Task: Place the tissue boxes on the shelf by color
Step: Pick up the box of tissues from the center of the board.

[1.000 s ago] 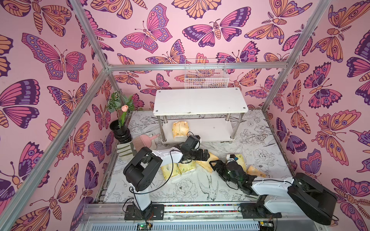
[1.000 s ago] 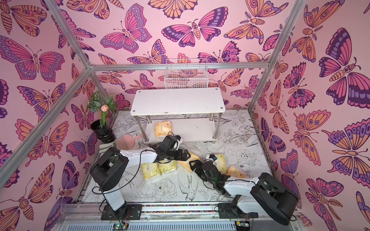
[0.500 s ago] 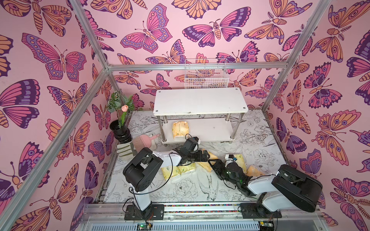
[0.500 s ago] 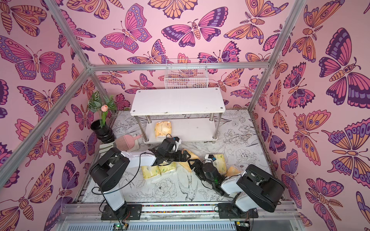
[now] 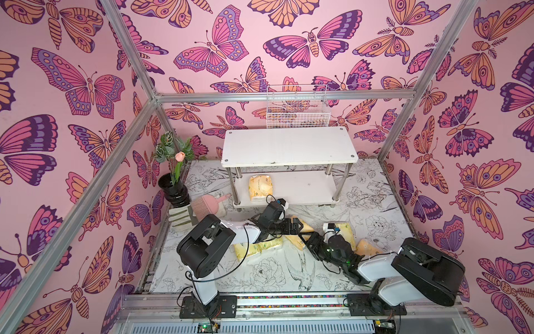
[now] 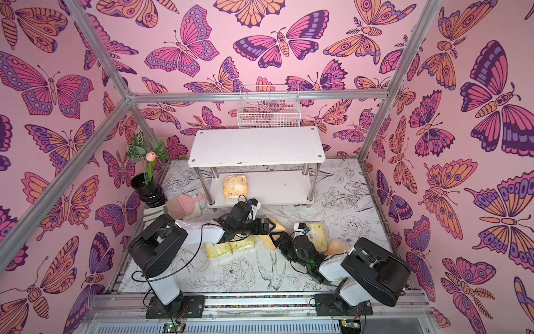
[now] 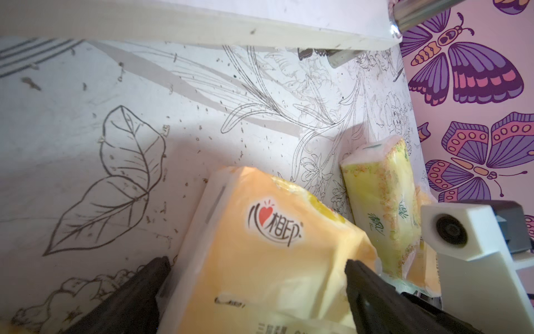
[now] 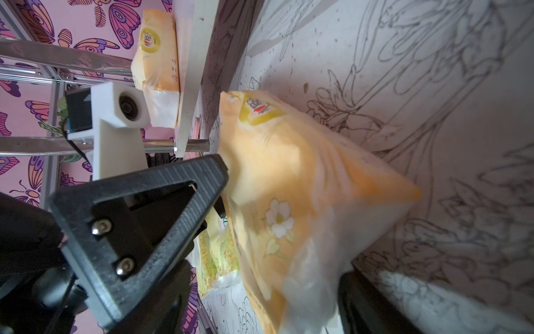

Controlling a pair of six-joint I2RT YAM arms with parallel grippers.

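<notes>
An orange tissue box (image 5: 304, 225) lies tilted on the floor mat in front of the shelf (image 5: 289, 146). My left gripper (image 7: 255, 261) stands open, its jaws wide on either side of one end. My right gripper (image 8: 265, 271) is open around the other end (image 8: 289, 202), with a gap still showing on one side. A second orange box (image 5: 260, 188) lies on the shelf's lower board. Another orange one (image 5: 365, 247) sits beside my right arm, next to a yellow-green box (image 5: 345, 231). Two yellow-green boxes (image 5: 257, 248) lie under my left arm.
A white wire basket (image 5: 297, 115) stands behind the shelf. A black vase with a flower (image 5: 173, 188), a pink brush (image 5: 206, 205) and a folded cloth (image 5: 180, 218) sit at the left wall. Chrome posts (image 5: 237, 186) bound the lower tier's opening.
My right gripper has slid a little toward the left gripper and its jaws have narrowed around the orange box. The right arm's shoulder has swung. The left gripper has barely moved.
</notes>
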